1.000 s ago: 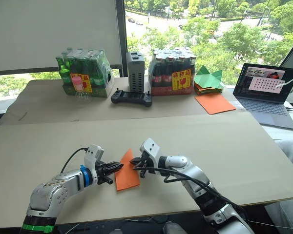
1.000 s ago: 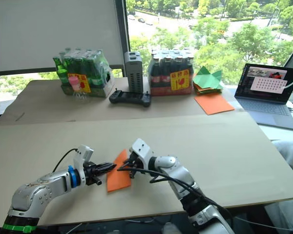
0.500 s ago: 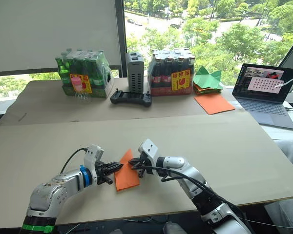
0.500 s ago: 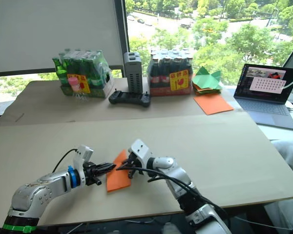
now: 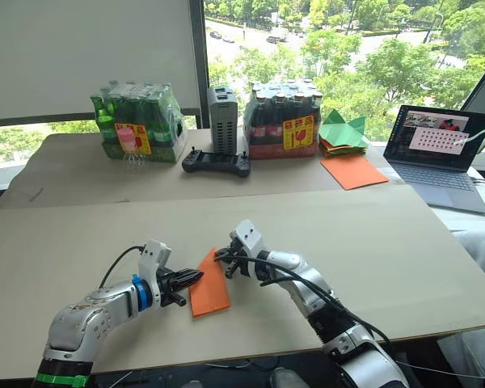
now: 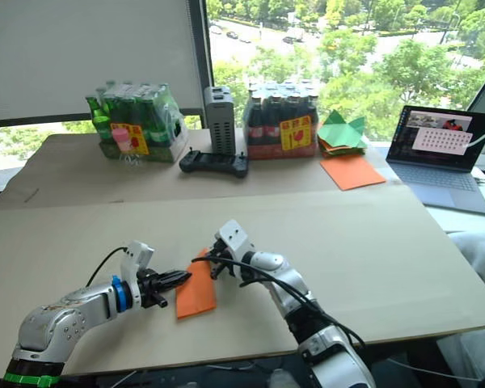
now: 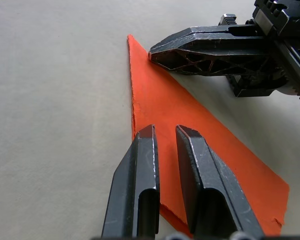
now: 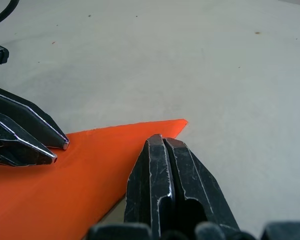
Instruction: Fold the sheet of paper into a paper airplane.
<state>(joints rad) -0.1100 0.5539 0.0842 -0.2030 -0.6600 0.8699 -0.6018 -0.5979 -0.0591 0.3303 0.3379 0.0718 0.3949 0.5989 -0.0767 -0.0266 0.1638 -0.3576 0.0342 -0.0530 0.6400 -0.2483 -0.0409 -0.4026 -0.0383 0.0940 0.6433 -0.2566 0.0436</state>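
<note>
While the clenched right claw (image 8: 162, 142) pins the matte pointed sheet of paper (image 7: 190, 125), left claw (image 7: 165, 132) gapes slightly.

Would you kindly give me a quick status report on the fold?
Left tool slightly open, tips on the sheet of paper. Right tool shut, pressing near its pointed corner. Sheet partly folded, flat on the table. Nothing in the way.

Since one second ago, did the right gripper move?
Yes. The right gripper slid up the sheet of paper to its pointed far tip, farther from the table's near edge.
</note>
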